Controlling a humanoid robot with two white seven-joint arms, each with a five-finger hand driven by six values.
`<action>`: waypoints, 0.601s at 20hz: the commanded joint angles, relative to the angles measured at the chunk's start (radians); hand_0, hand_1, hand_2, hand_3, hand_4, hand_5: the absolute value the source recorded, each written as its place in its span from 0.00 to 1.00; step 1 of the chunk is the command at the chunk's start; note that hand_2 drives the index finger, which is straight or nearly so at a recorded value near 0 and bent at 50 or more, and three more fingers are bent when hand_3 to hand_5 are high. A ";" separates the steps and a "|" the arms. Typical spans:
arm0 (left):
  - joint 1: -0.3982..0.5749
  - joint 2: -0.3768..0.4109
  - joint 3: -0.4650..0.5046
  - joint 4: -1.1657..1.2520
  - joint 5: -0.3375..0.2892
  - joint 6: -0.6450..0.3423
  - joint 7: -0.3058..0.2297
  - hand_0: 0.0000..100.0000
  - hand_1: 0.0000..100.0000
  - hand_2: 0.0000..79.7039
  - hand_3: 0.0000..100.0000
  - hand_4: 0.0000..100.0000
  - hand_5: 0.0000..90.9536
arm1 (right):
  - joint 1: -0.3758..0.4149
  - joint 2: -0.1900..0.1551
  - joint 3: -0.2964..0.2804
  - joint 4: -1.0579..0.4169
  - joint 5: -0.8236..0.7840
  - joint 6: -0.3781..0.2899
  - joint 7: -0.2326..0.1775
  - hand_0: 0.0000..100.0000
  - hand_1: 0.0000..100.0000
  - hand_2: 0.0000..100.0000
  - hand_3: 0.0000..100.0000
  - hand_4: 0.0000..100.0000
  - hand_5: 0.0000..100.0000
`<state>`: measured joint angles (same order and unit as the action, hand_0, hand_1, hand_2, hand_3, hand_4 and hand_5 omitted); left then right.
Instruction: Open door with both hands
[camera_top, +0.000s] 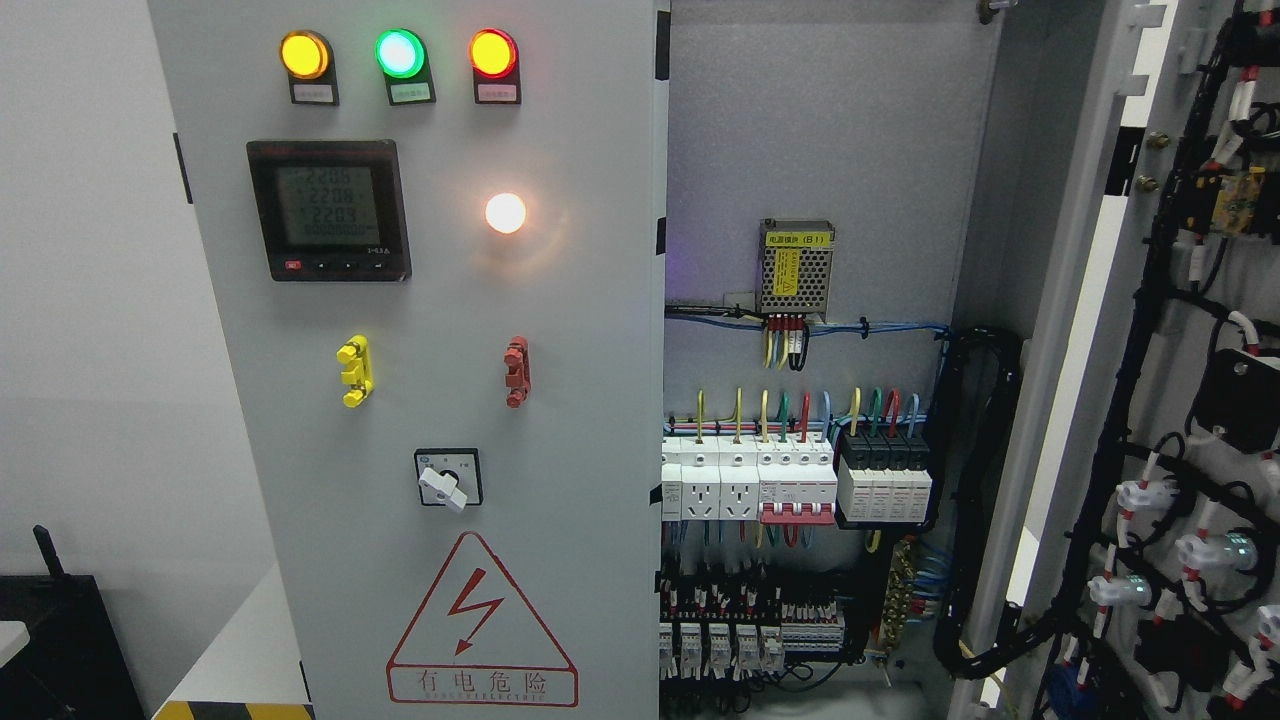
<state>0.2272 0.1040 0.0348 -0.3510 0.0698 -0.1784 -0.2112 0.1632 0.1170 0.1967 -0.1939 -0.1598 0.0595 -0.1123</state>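
A grey electrical cabinet fills the head view. Its left door (560, 330) stands closed, carrying three lit lamps (398, 53), a digital meter (328, 209), a white lamp (505, 212), a yellow handle (354, 371), a red handle (516, 371), a rotary switch (446, 481) and a red danger triangle (481, 625). The right door (1160, 330) is swung wide open at the right edge, its wired back facing me. Neither of my hands nor arms shows anywhere.
Inside the open half are a power supply (796, 266), rows of white breakers (745, 476), black modules (885, 475) and a thick black cable bundle (985, 480). A dark box (50, 640) sits at lower left beside a white wall.
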 joint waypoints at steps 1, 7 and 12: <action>-0.147 -0.130 -0.033 0.457 -0.025 0.065 0.004 0.12 0.39 0.00 0.00 0.00 0.00 | 0.015 0.000 0.000 -0.006 0.000 0.000 0.000 0.12 0.39 0.00 0.00 0.00 0.00; -0.149 -0.133 0.016 0.457 -0.136 0.082 0.004 0.12 0.39 0.00 0.00 0.00 0.00 | 0.059 -0.028 0.003 -0.184 0.000 -0.004 -0.003 0.12 0.39 0.00 0.00 0.00 0.00; -0.149 -0.132 0.019 0.455 -0.120 0.086 0.004 0.12 0.39 0.00 0.00 0.00 0.00 | 0.192 -0.088 0.007 -0.585 0.003 0.002 -0.012 0.12 0.39 0.00 0.00 0.00 0.00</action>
<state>0.0964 0.0352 0.0386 -0.0497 -0.0355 -0.0950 -0.2064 0.2469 0.0937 0.1984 -0.3514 -0.1589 0.0569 -0.1204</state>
